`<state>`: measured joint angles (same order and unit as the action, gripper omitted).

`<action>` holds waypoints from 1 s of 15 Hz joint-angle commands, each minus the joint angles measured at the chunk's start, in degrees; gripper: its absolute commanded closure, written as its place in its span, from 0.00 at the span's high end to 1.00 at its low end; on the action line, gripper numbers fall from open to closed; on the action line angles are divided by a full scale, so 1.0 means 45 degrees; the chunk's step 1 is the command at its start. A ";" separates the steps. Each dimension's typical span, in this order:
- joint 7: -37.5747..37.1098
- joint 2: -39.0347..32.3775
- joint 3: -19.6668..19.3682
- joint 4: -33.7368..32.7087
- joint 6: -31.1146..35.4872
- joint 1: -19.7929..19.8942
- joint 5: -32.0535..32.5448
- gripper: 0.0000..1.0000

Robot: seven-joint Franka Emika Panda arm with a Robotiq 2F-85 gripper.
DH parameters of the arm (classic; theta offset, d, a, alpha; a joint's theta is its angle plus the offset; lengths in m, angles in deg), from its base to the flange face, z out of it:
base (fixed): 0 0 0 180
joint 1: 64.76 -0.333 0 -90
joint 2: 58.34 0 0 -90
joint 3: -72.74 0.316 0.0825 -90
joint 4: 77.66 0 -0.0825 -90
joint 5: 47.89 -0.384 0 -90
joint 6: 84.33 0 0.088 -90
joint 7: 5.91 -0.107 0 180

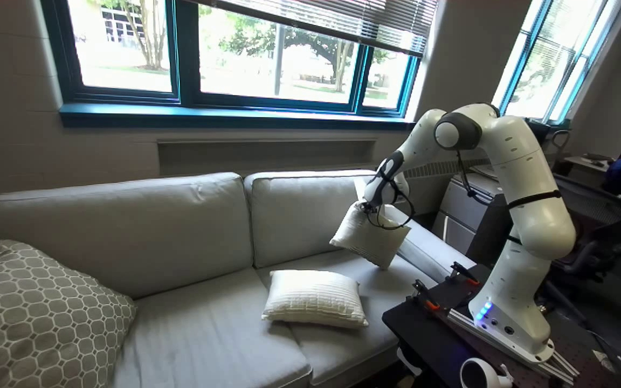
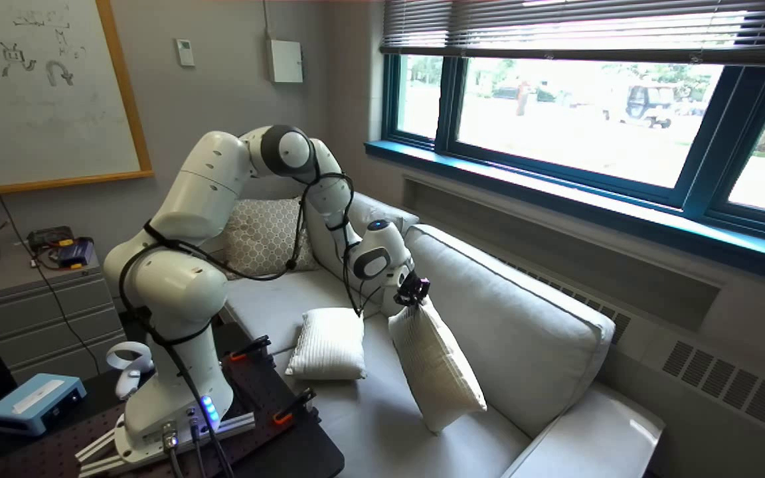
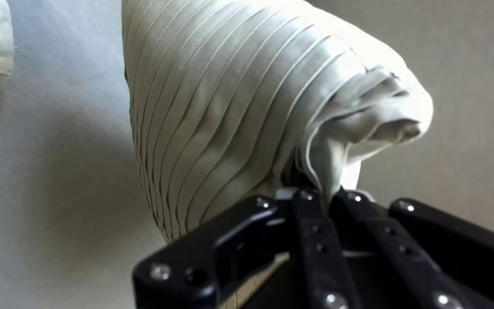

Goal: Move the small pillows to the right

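Pinching a fold near the upper corner of one small pillow [image 1: 367, 238], the end effector [image 3: 327, 197] is clamped on little but cloth. That pillow hangs tilted over the sofa seat [image 1: 202, 318], between the armrest [image 2: 601, 425] and the second small pillow [image 1: 315, 298], which lies loose there. So thin a hold could slip if a quick swing makes the weight tug, and brushing the backrest [image 2: 509, 318] might twist it free. Whether its lowest corner touches the seat I can't quite tell; if so, dragging could loosen the fold.
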<state>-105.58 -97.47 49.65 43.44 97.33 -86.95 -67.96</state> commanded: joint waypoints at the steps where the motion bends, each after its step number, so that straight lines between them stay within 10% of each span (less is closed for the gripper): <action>1: -0.1477 0.1694 -0.2590 0.3266 0.1666 -0.3004 -0.1356 0.04; 12: -0.1543 0.0958 -1.1264 0.9483 0.3944 -1.3904 -1.0602 0.04; 15: 0.1368 -0.0494 -1.2735 0.8962 0.3140 -1.4495 -1.3920 0.04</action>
<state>-108.67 -94.47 -0.48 83.76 112.77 -148.48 -121.10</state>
